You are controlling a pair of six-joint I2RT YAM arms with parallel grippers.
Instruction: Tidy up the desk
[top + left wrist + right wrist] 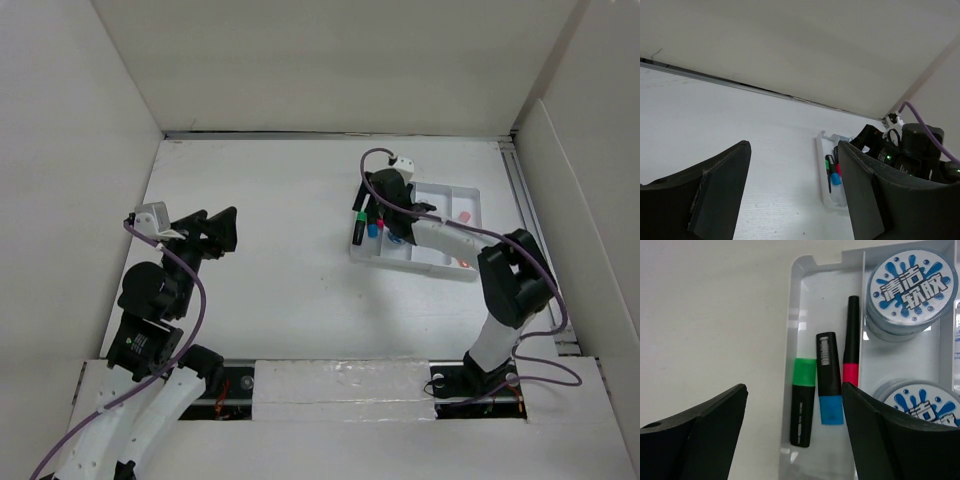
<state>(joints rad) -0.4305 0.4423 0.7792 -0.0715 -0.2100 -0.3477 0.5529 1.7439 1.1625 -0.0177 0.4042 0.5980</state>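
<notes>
The desk [290, 230] is a white tabletop enclosed on three sides by white walls. A white compartmented tray [432, 262] lies on its right half. In the tray's left compartment lie a green-capped marker [803, 407], a blue-capped marker [830, 390] and a thin red-banded pen [851, 347]. My right gripper [368, 212] is open and empty, and it hovers over that compartment [794, 390]. My left gripper [222, 230] is open and empty above the bare desk at the left. In the left wrist view it [792, 155] faces the tray [823, 170].
Two round tins with blue-print lids [912, 287] [920, 402] fill the tray section beside the markers. Small orange-pink items [464, 216] lie in the tray's right compartments. A metal rail [525, 220] runs along the desk's right edge. White walls stand close on three sides.
</notes>
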